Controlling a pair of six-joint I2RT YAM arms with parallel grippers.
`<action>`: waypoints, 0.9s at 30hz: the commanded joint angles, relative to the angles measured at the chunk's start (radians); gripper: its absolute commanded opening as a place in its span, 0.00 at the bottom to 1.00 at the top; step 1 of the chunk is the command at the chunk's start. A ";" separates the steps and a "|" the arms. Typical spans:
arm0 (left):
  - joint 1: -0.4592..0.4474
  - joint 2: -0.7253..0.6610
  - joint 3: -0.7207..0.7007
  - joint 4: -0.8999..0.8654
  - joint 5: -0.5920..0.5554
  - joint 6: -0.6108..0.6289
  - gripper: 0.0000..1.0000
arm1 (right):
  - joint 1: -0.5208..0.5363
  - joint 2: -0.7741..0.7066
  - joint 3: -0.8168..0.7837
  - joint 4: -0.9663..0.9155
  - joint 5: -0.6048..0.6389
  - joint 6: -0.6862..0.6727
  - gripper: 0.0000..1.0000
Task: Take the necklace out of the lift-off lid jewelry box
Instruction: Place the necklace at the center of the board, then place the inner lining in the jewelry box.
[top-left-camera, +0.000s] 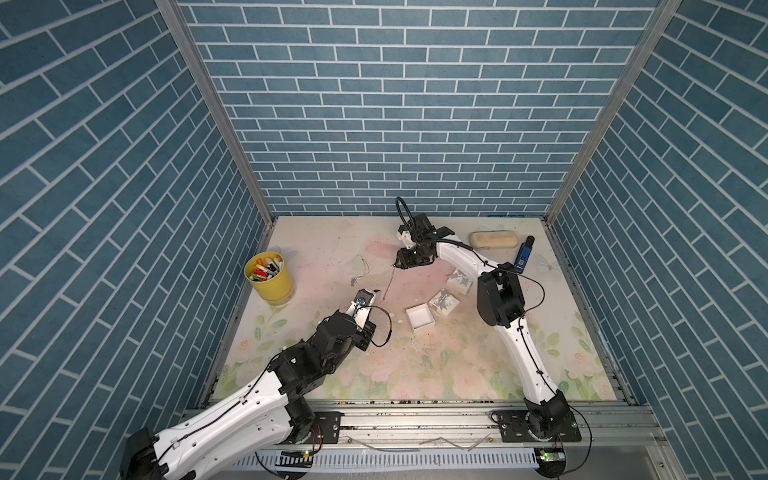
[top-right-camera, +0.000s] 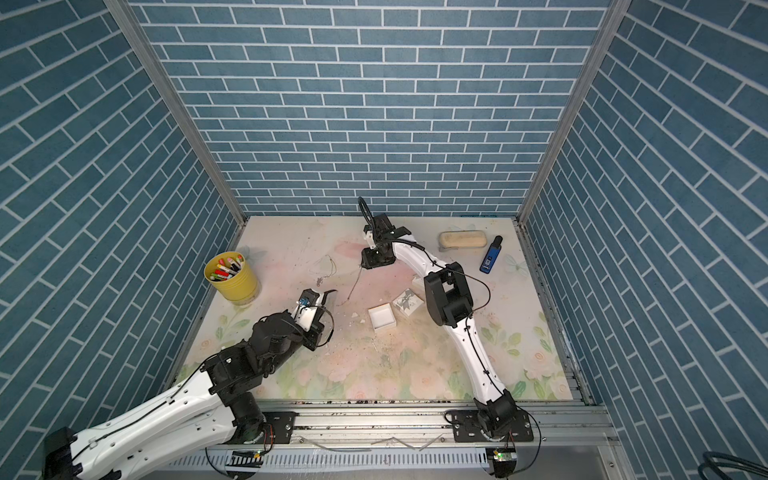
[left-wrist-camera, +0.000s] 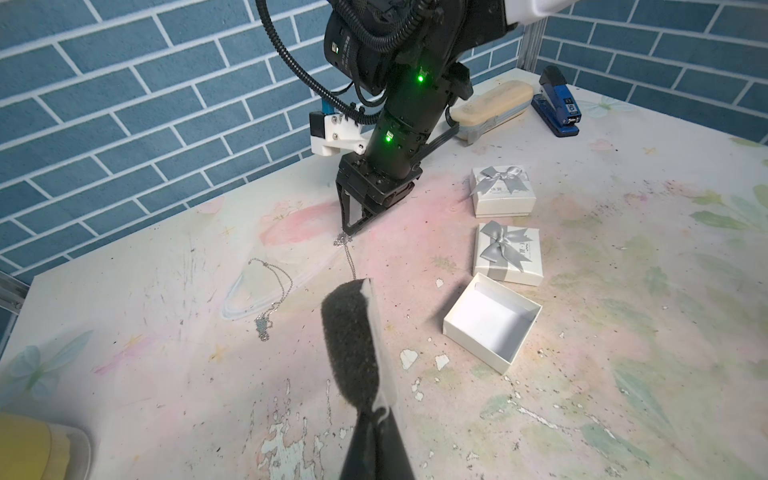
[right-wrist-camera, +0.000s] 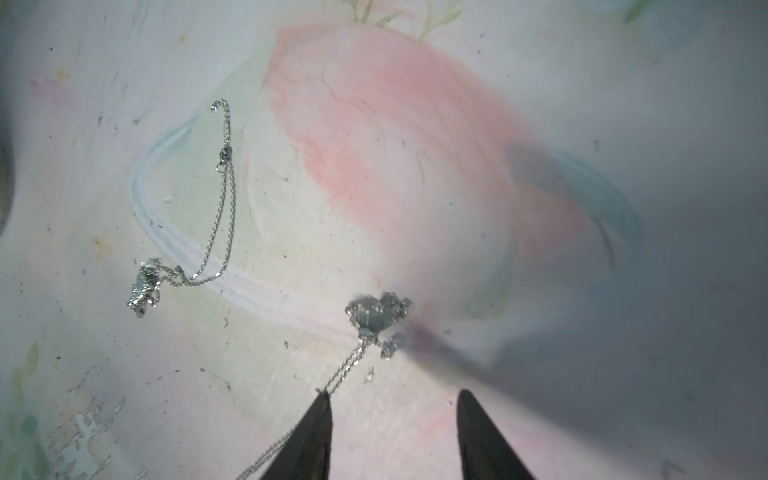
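Note:
The necklace (right-wrist-camera: 376, 316) lies on the table: a silver pendant with a thin chain (left-wrist-camera: 349, 259) that lies loose. My left gripper (left-wrist-camera: 376, 411) is shut on a black foam insert and holds it well above the table. My right gripper (right-wrist-camera: 394, 395) hovers open right over the pendant, and the chain passes beside one fingertip (right-wrist-camera: 322, 405). The jewelry box base (top-left-camera: 419, 316) stands open and empty, right of the insert. Its bow-topped lid (left-wrist-camera: 509, 253) lies just behind it.
A second silver necklace (left-wrist-camera: 266, 299) lies to the left of the first. Another white bow box (left-wrist-camera: 500, 191) sits further back. A yellow cup of markers (top-left-camera: 269, 277) stands at the left. A beige case (top-left-camera: 492, 240) and a blue stapler (top-left-camera: 523, 255) lie at the back right.

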 joint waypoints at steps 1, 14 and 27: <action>-0.003 0.000 -0.008 0.034 0.026 -0.026 0.00 | -0.009 -0.082 0.025 -0.131 0.047 -0.009 0.54; 0.176 0.121 0.056 0.269 0.379 -0.244 0.00 | -0.018 -0.775 -0.729 0.253 -0.090 0.108 0.57; 0.315 0.258 0.015 0.825 0.710 -0.578 0.00 | -0.015 -1.129 -1.207 0.890 -0.493 0.480 0.70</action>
